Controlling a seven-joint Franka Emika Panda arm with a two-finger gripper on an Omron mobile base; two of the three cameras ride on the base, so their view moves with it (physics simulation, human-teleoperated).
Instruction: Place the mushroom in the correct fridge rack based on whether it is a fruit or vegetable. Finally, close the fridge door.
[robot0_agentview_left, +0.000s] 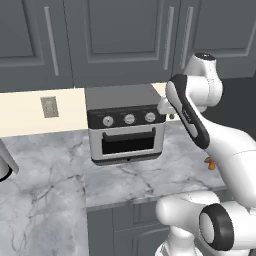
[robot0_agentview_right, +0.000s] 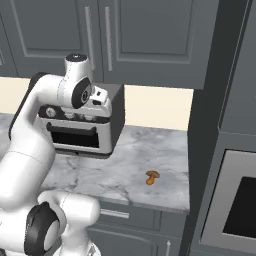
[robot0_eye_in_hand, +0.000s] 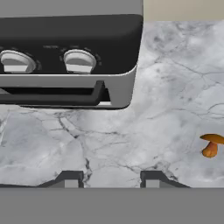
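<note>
Plainly, the mushroom (robot0_agentview_right: 152, 177) is small, orange-brown, with a flat cap

Glossy white arm (robot0_agentview_left: 220, 145) of rounded, tubular links; dark grey joint rings and end caps; a dark stripe along one link; two small dark tool (robot0_eye_in_hand: 111, 178) tips.

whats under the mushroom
The mushroom lies on the bare grey marble counter, right of the toaster oven. The spot directly beneath it is covered.
</note>
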